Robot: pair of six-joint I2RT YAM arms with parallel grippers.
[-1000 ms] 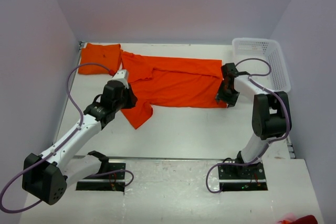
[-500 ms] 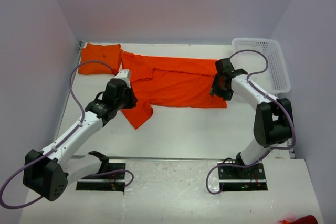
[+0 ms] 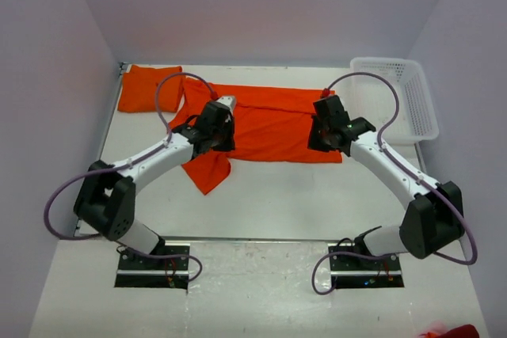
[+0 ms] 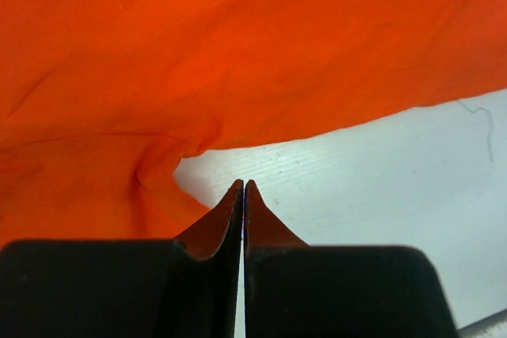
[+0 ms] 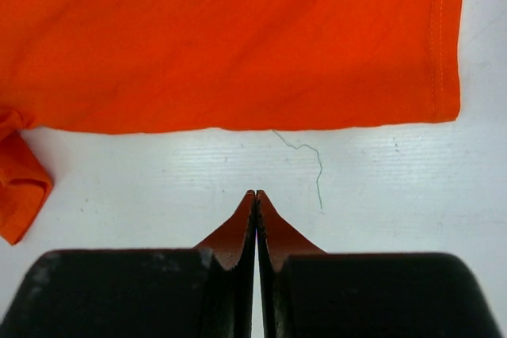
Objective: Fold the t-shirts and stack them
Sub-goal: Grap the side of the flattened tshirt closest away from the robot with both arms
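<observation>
Lying shirt (image 3: 269,120): orange, spread flat at back-mid of table (image 3: 317,195); one sleeve (image 3: 207,173) sticks out to the near side.
Folded shirt (image 3: 149,89): small orange pile, back L corner, just beside the flat one.
L pincer (image 4: 242,195): shut tight, nothing btwn fingers; tips over bare table, right by a crumpled bit of cloth.
R pincer (image 5: 255,199): shut tight, holds nothing; tips over bare table, nr shirt's straight edge.
Thread (image 5: 305,165): thin, loose, on table by R pincer.
Basket (image 3: 424,100): white, back R corner.
</observation>
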